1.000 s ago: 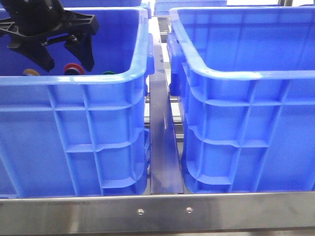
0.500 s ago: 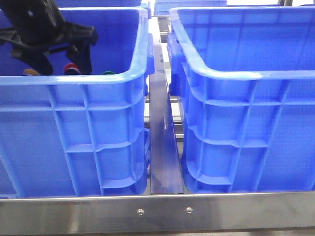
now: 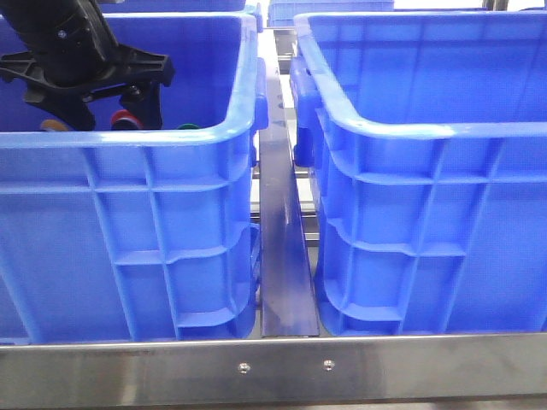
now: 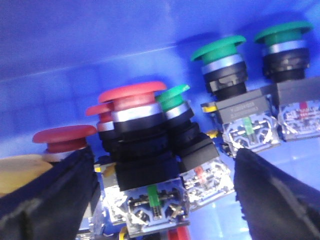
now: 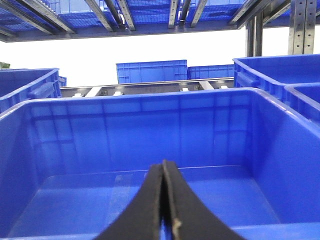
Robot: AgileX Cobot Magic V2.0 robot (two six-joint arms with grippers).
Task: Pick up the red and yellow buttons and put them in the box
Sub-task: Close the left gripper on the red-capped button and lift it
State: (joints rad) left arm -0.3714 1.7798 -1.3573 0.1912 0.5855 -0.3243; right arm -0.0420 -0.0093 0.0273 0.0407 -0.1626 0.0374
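Note:
My left gripper (image 3: 118, 109) hangs open inside the left blue crate (image 3: 128, 141), just above a cluster of push buttons. Over the crate's rim I see a yellow cap (image 3: 53, 125) and a red cap (image 3: 126, 118). In the left wrist view a red button (image 4: 132, 96) on a silvery collar stands between my open fingers (image 4: 50, 200), untouched. Another red button (image 4: 64, 136) and the yellow button (image 4: 20, 172) lie beside one finger. The box (image 3: 410, 128) on the right holds nothing. My right gripper (image 5: 163, 166) is shut and empty over the box (image 5: 150, 95).
Green-capped buttons (image 4: 220, 50) (image 4: 282, 32) (image 4: 172, 97) lie among the red ones, and one green cap (image 3: 188, 127) shows over the rim. A metal rail (image 3: 282, 248) runs between the two crates. More blue crates (image 5: 150, 72) stand behind.
The left gripper has sunk deeper into the left crate, fingers still apart. The buttons have not moved.

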